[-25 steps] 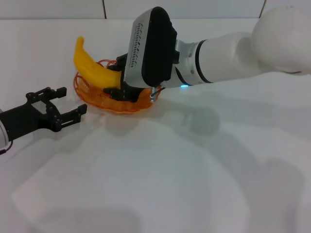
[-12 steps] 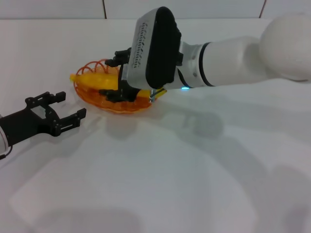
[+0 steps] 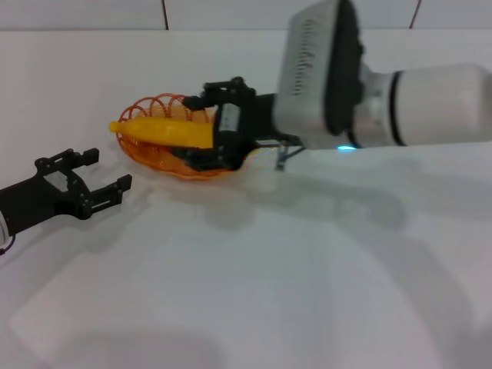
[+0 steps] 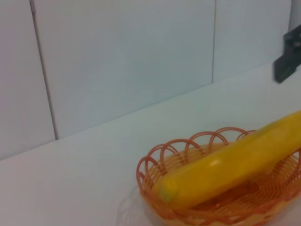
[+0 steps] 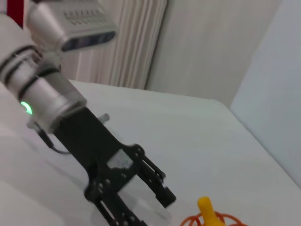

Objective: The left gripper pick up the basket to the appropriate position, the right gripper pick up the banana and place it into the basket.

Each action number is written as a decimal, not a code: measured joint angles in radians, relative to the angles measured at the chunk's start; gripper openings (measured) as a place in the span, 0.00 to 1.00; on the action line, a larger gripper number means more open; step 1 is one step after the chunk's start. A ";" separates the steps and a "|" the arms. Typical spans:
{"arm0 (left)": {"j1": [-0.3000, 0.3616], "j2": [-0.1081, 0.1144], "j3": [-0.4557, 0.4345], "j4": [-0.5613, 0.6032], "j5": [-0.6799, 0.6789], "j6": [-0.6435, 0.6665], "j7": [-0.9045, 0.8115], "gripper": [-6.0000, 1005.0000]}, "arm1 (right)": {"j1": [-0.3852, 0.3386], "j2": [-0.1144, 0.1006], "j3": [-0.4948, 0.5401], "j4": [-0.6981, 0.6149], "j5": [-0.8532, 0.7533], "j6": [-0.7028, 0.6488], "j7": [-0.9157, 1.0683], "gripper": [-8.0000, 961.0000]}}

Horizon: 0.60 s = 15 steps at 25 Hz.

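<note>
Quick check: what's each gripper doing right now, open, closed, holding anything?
Left gripper: open, holding nothing, on the table beside the basket.
Right gripper: open around the banana, which lies in the basket.

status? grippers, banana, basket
Right gripper open at the basket's right end. Banana lying in basket. Left gripper open, beside basket, apart. Nothing in the way.
</note>
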 joint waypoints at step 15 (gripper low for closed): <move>0.001 0.000 0.002 0.000 -0.023 0.003 0.011 0.77 | -0.108 -0.002 0.323 0.158 0.151 -0.321 -0.212 0.73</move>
